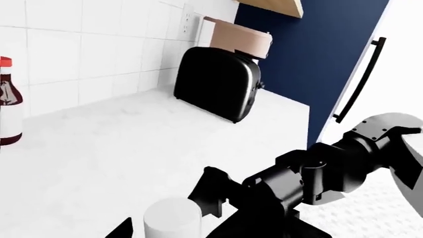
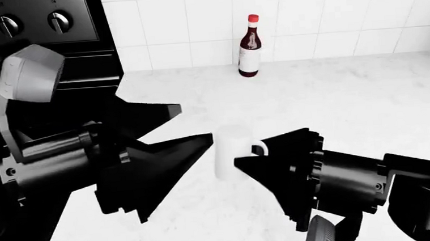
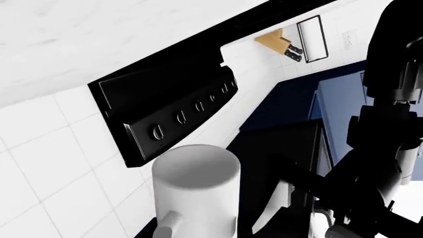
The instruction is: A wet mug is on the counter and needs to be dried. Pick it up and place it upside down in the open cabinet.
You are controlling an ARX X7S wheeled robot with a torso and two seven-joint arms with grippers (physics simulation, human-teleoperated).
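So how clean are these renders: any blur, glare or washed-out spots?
Head view: sharp, but the white mug nearly melts into the pale counter; both grippers read as flat black shapes. Left wrist view: the counter is bright and almost featureless, and the toaster shows only faint sheen. Right wrist view: steeply tilted, mug close and softly shaded.

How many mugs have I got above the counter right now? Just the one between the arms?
1. The mug is held in the air above the counter between the left pincer and right pincer, its handle toward the right one. The arms may hide part of the counter.
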